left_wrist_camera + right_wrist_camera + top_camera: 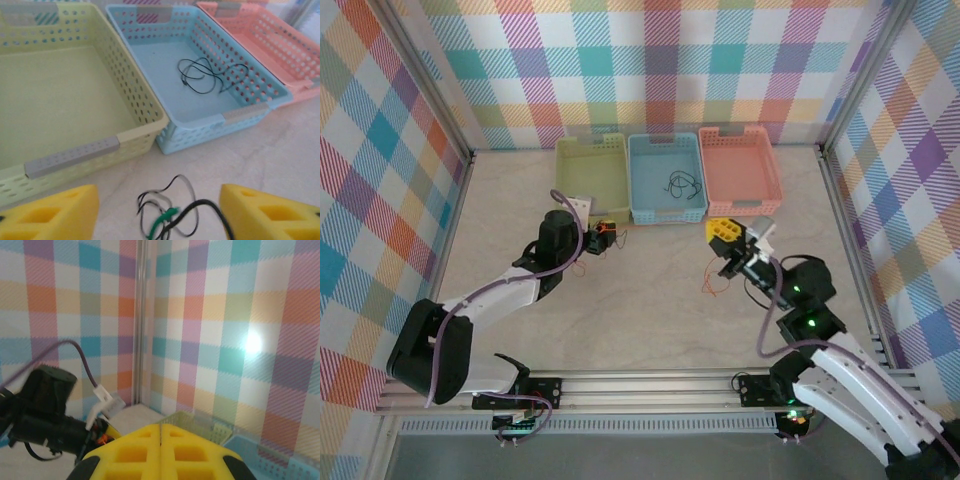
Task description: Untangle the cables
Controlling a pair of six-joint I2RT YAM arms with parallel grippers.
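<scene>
My left tool [158, 202] has its jaws apart, and the black-and-green tangle [167, 217] of cables hangs in the air right between them. I judge the clean move is to close on one strand at the knot's edge rather than the whole bunch, and lift slowly so the loops slip free. The tangle's near end is cut off, so I cannot tell how the strands cross there. Further ahead a loose black cable [210, 75] lies in the blue basket [200, 132]. My right tool [160, 429] is pressed together, and it does not pinch the orange-red wire [713, 287] under it.
</scene>
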